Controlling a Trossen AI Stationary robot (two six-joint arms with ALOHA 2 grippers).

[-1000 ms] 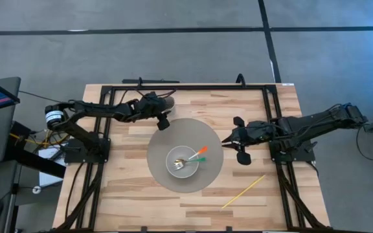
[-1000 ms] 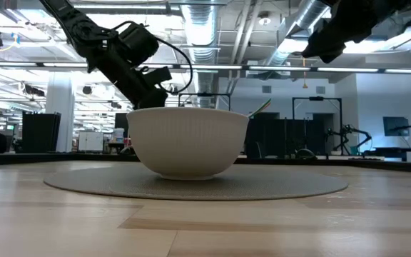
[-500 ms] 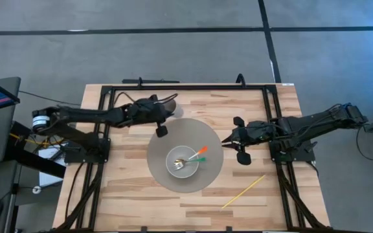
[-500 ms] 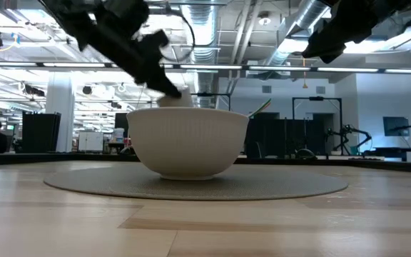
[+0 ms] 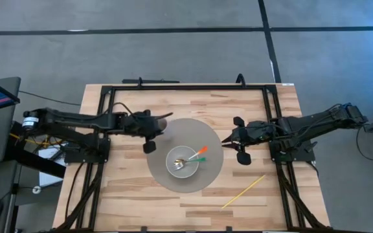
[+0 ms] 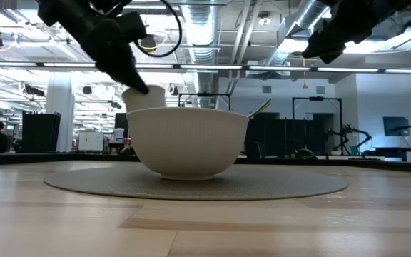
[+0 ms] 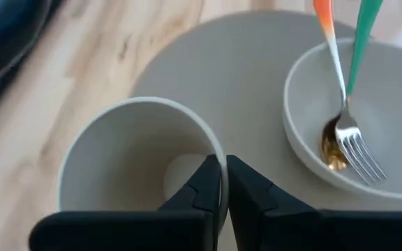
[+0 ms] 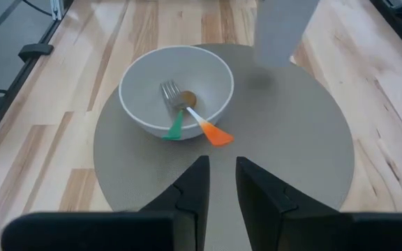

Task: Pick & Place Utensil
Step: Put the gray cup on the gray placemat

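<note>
A white cup [image 7: 135, 164] hangs upright over the far left edge of the round grey mat [image 5: 207, 182], with my left gripper [image 5: 153, 131] shut on it. In the low view the cup [image 6: 145, 97] shows behind the bowl's rim. A white bowl [image 5: 185, 163] sits in the mat's middle. It holds a fork [image 7: 360, 150] and a gold spoon [image 7: 329, 145], whose orange and green handles lean out over its rim. My right gripper [image 8: 220, 183] hovers open at the mat's right edge, nothing between its fingers. My left gripper pinches the cup's rim [image 7: 220, 162], one finger inside the cup and one outside. The fingers [image 7: 204, 192] come from above, slanting in from the table's left. The cup [image 8: 285, 29] stays upright, mouth up, lifted clear of the mat, with its shadow on the mat below.
A thin yellow stick [image 5: 243, 191] lies on the wood at the near right. A black frame [image 5: 193, 86] runs along the table's far edge and both sides. Bare wood lies left of the mat and toward the near edge.
My left gripper has swung from beyond the mat's far edge toward the table's near and left side, bringing the white cup with it. The cup has come up into the low view and now stands upright behind the bowl.
</note>
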